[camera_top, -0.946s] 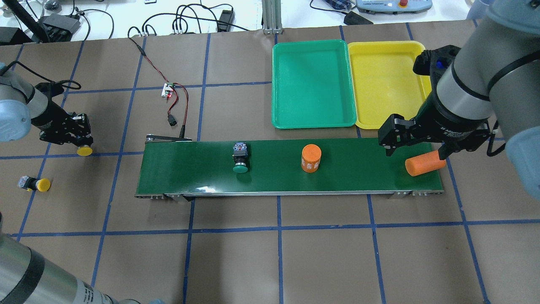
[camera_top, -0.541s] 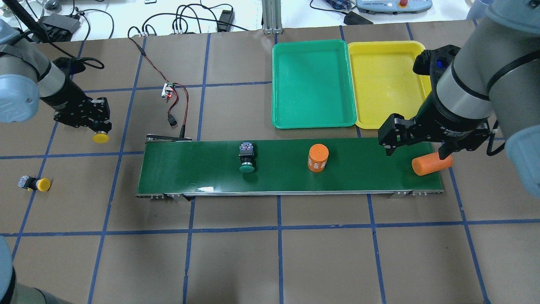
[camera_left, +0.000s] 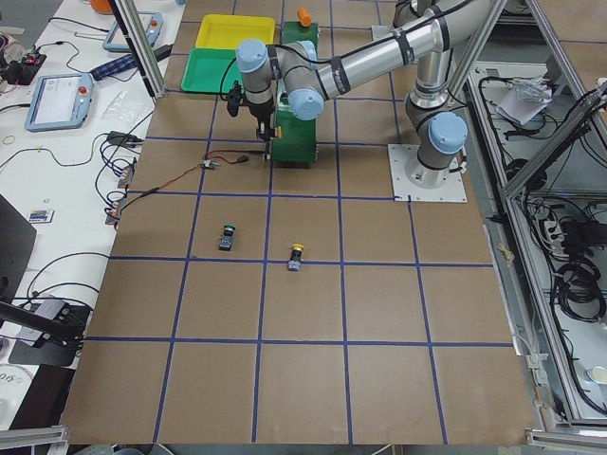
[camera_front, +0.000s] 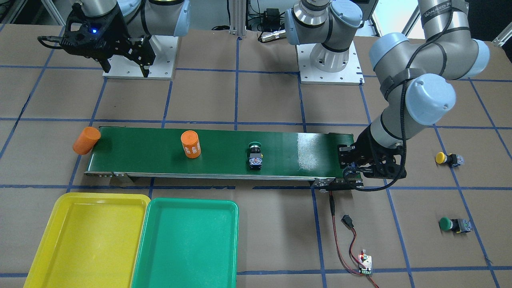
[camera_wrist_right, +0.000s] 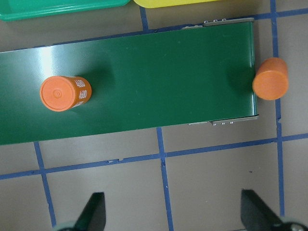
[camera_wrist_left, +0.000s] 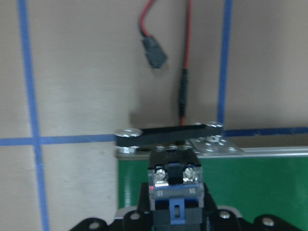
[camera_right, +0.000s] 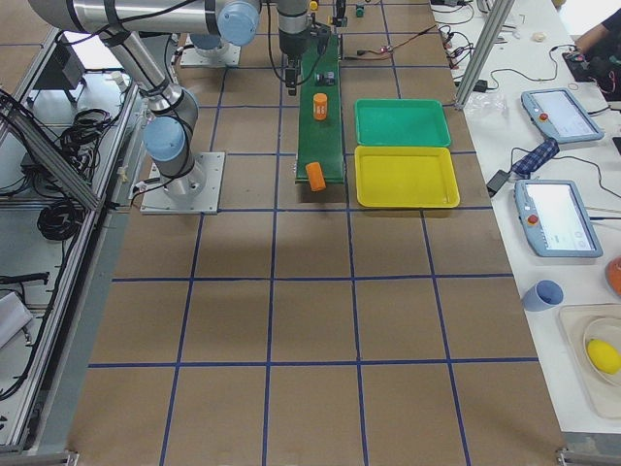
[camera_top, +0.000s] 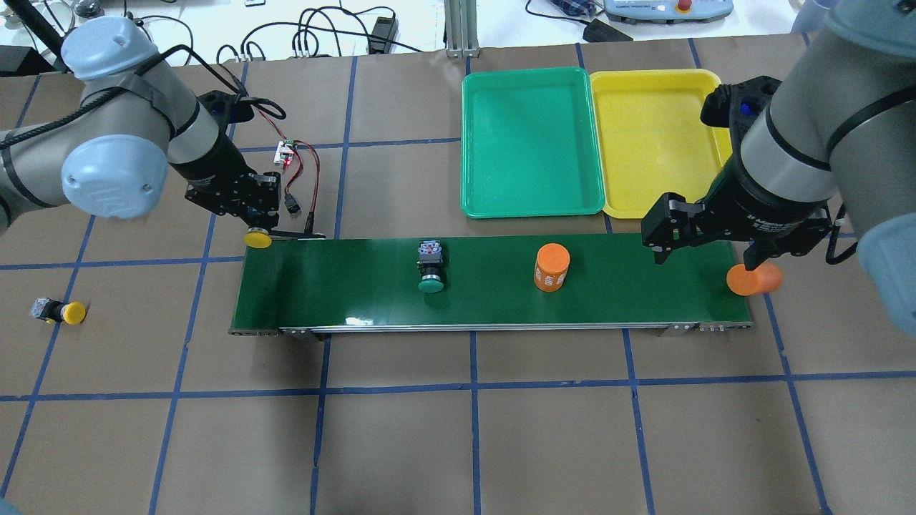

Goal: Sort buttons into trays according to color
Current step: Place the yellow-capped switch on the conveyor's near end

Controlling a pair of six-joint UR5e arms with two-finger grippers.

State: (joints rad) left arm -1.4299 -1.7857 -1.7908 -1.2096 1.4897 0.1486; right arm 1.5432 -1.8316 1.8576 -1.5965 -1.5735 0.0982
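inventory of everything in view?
belt: 1, dark green, on table
yellow buttons: 2, yellow, one in left pincer at belt's end, one on table
green buttons: 2, green, one on belt, one on table
cylinders: 2, orange, one upright on belt, one at its other end
trays: 2, green and yellow, side by side beside belt
board: 1, white, wired, beside belt
left pincer: 1, black, shut on a yellow button
right pincer: 1, black, open, above belt's other end

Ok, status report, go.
Left gripper shut on yellow button at the belt's end. Right gripper open over the other end. Green tray and yellow tray empty. Orange cylinder at that end's edge.
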